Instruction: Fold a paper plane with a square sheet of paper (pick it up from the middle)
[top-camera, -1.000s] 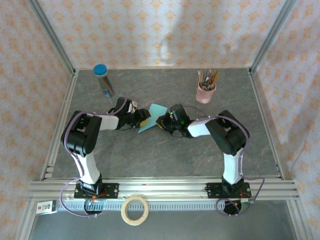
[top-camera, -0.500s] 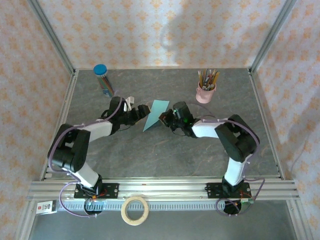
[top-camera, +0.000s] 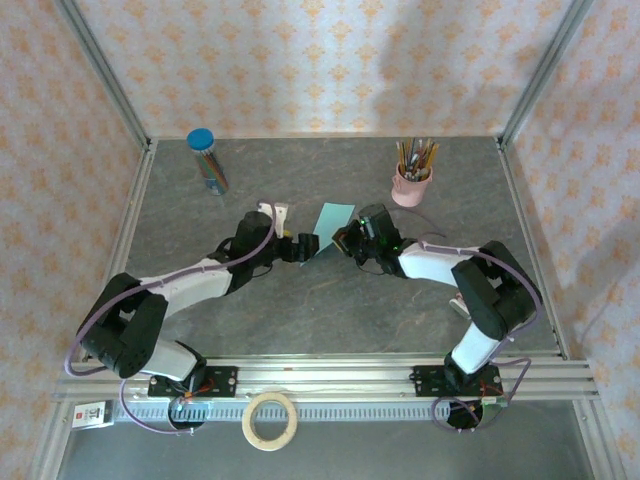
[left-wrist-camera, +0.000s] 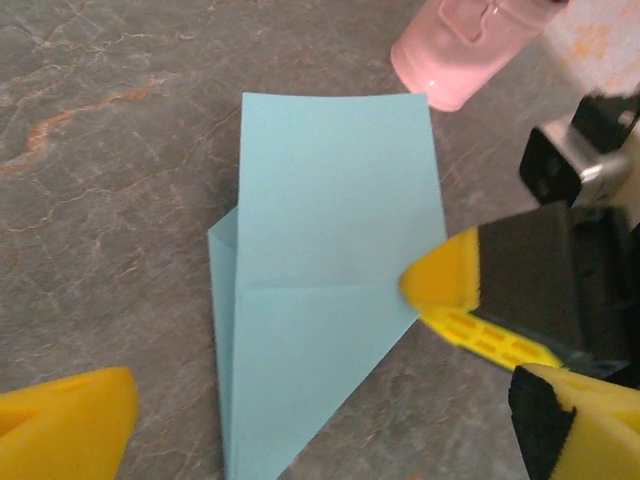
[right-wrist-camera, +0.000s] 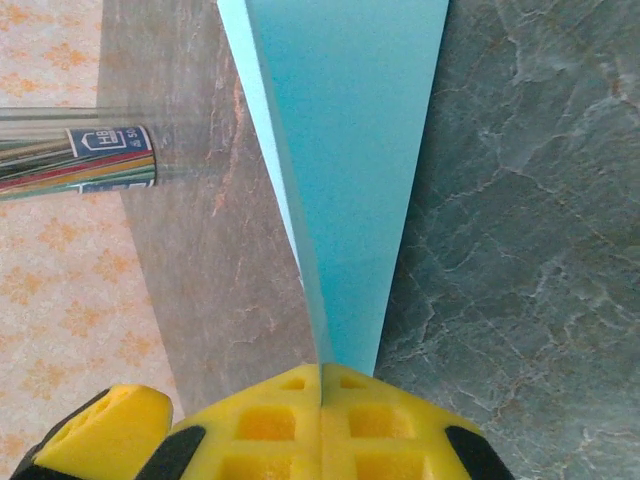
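The folded turquoise sheet of paper (top-camera: 329, 220) is held up above the grey marbled surface (top-camera: 300, 310). The right pincer (top-camera: 343, 238) is closed on its right edge. The left pincer (top-camera: 305, 246) stands wide at the sheet's pointed end, gripping nothing. A pink cup of pencils (top-camera: 411, 185) stands beyond the right pincer.

Grey marbled worktop (top-camera: 330, 310). Back left: clear tube of coloured pencils (top-camera: 207, 160), blue cap, standing near the wall. Back right: pink cup (top-camera: 411, 186) stuffed with pencils, well apart from the tube. Tape roll (top-camera: 271, 420) lying flat on front ledge below the aluminium rail (top-camera: 330, 378). Small white tag (top-camera: 93, 413) at front left corner. Walls orange-patterned.
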